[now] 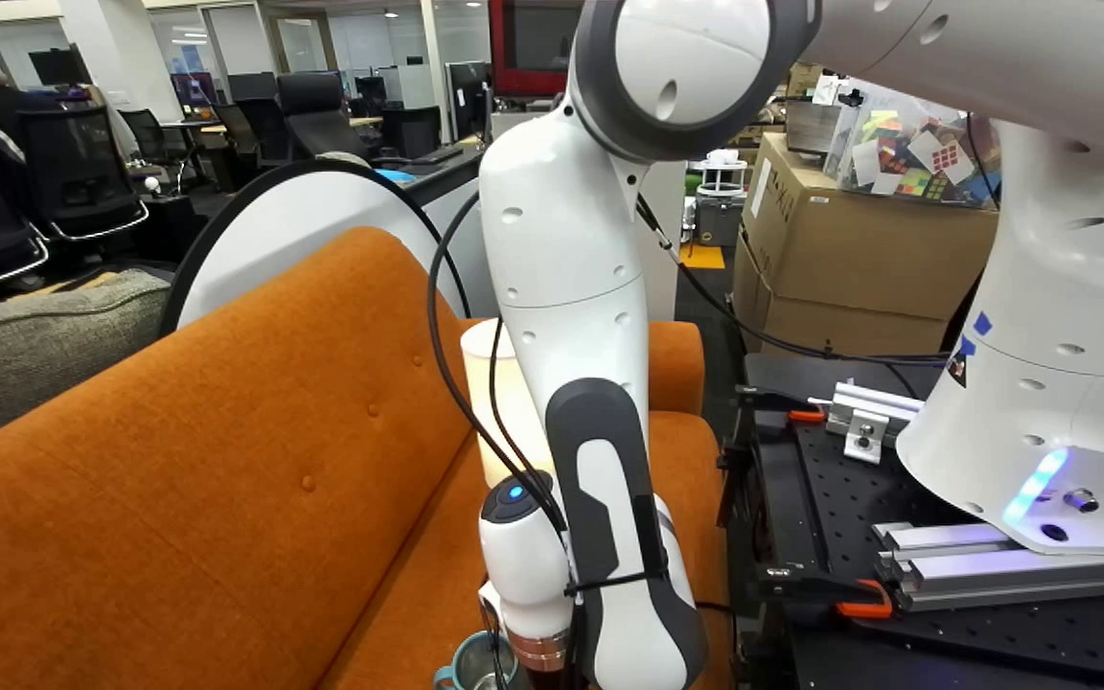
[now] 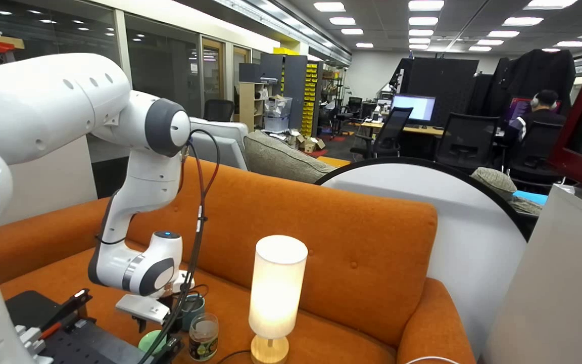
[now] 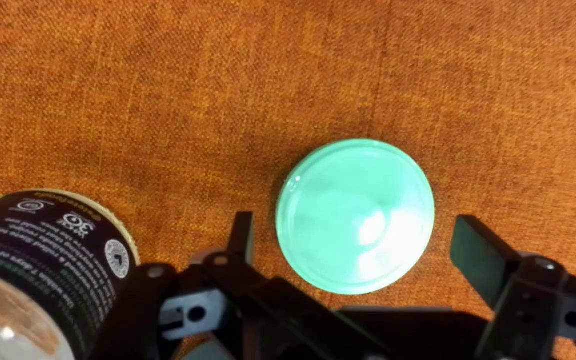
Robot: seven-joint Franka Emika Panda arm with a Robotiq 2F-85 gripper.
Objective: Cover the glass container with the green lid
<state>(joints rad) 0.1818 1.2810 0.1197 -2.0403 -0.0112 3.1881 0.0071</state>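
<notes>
The green lid (image 3: 338, 200) lies flat on the orange seat in the wrist view. It also shows in an exterior view (image 2: 150, 342), partly behind cables. My gripper (image 3: 355, 220) is open and empty. Its fingertips stand apart on either side of the lid, with a gap on each side. The glass container (image 3: 63, 245), clear with a dark label, is at the lower left of the wrist view, beside the left finger. In an exterior view the glass container (image 2: 203, 337) stands upright and uncovered. Lid and container do not show in the view with the mug at its bottom edge.
A teal mug (image 2: 192, 309) stands close behind the container; it also shows at an exterior view's bottom edge (image 1: 483, 663). A lit white lamp (image 2: 277, 288) stands beside the container. The sofa backrest (image 1: 255, 460) rises behind. A black bench (image 2: 94, 344) borders the seat.
</notes>
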